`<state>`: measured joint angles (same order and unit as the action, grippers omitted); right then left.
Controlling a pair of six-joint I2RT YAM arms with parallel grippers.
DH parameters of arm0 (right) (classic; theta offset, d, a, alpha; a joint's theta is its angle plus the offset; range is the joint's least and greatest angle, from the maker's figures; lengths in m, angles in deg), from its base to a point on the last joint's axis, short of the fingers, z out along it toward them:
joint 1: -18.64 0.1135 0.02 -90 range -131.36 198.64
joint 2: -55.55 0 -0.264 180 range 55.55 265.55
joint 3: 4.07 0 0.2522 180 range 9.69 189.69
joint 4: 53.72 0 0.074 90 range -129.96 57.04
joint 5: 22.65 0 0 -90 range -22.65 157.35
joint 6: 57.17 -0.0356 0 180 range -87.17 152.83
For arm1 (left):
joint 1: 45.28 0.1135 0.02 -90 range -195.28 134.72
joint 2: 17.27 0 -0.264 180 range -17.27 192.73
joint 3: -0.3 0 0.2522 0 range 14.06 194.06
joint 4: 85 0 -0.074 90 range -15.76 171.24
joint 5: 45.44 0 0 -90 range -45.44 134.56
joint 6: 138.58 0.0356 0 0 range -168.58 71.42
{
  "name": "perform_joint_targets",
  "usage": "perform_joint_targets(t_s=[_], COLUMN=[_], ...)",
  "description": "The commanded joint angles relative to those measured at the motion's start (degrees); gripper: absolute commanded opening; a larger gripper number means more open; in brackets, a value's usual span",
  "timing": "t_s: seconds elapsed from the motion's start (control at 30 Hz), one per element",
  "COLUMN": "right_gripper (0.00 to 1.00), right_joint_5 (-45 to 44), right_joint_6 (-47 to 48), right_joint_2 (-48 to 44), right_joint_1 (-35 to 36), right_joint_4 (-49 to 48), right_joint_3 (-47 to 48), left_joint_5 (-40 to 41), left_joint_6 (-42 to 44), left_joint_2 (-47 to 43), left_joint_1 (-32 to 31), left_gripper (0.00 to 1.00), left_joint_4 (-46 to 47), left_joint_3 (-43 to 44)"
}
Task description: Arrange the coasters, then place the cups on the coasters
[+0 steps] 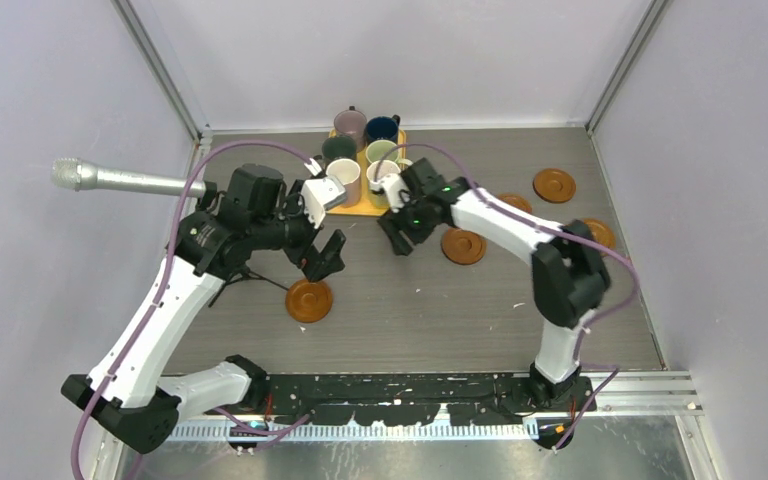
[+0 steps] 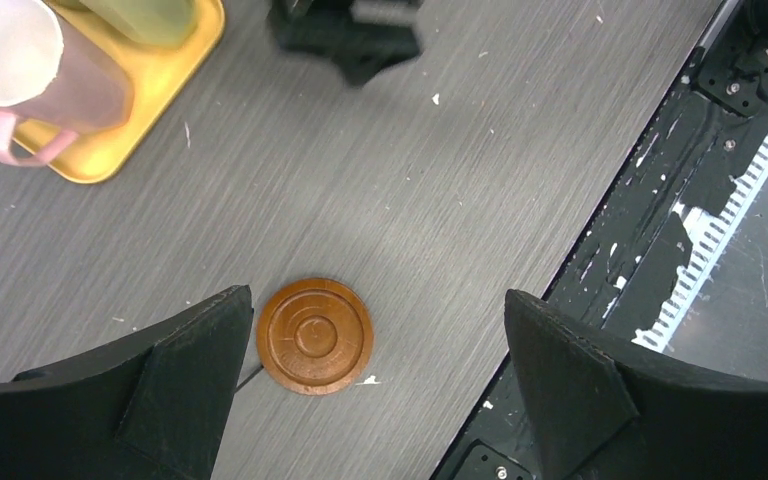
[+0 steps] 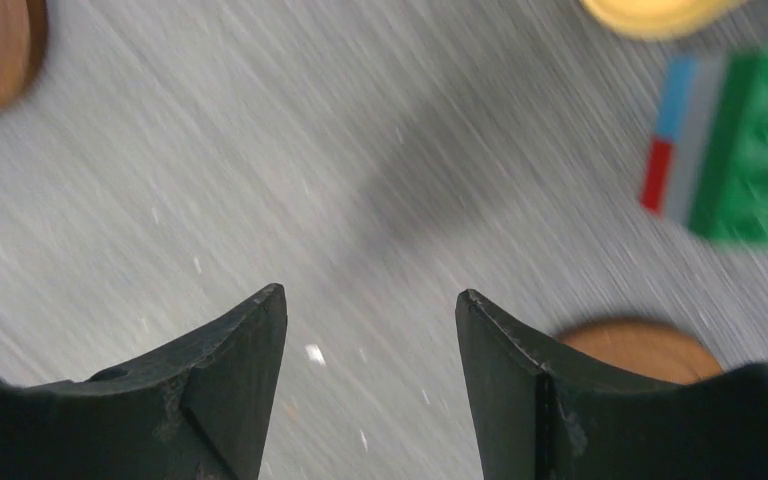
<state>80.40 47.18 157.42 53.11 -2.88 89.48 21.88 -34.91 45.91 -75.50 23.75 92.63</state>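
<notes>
Several brown coasters lie on the table: one (image 1: 309, 300) in front of my left gripper (image 1: 325, 255), one (image 1: 463, 246) beside my right arm, and others (image 1: 554, 185) (image 1: 600, 233) at the right. The cups, among them a mauve one (image 1: 349, 127) and a navy one (image 1: 381, 129), stand together on the yellow tray (image 1: 360, 208). In the left wrist view the left gripper (image 2: 378, 330) hangs open above the table, with a coaster (image 2: 315, 335) next to its left finger. My right gripper (image 3: 370, 300) is open and holds nothing; a coaster (image 3: 640, 345) shows behind its right finger.
A silver microphone (image 1: 110, 178) juts in from the left wall. A multicoloured cube (image 3: 740, 150) lies near the tray's edge (image 3: 650, 12) in the blurred right wrist view. A pink-handled cup (image 2: 30, 70) stands at the tray's corner. The black rail (image 1: 410, 385) lines the near edge.
</notes>
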Motion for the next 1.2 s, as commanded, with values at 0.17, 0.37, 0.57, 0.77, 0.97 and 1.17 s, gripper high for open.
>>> perform_joint_targets(t_s=[0.17, 0.37, 0.57, 0.77, 0.97, 1.17], right_gripper=[0.68, 0.68, 0.68, 0.66, 0.59, 0.39], right_joint_5=[-8.86, -9.46, -8.72, -10.87, -11.65, -15.07], right_joint_6=[-15.59, -17.24, -18.80, -18.33, -17.26, -12.73], right_joint_2=[17.19, 22.69, 26.72, 29.31, 29.32, 25.05], right_joint_1=[15.35, 20.43, 23.90, 25.36, 25.33, 25.03], right_joint_4=[-8.99, -9.09, -9.02, -8.92, -7.35, -6.04], right_joint_3=[18.07, 23.64, 25.59, 25.90, 24.03, 16.52], left_joint_5=[-1.19, -1.27, -1.32, -1.04, -0.91, -0.49], left_joint_6=[-0.13, -0.21, -0.16, -0.11, -0.04, 0.14], left_joint_2=[-3.09, -3.74, -4.09, -4.29, -4.24, -3.86], left_joint_1=[0.27, 0.25, 0.25, 0.25, 0.25, 0.25], left_gripper=[1.00, 1.00, 1.00, 1.00, 1.00, 1.00], left_joint_4=[-1.77, -1.83, -1.75, -1.62, -1.40, -1.38], left_joint_3=[4.25, 4.27, 4.47, 3.99, 3.80, 3.95])
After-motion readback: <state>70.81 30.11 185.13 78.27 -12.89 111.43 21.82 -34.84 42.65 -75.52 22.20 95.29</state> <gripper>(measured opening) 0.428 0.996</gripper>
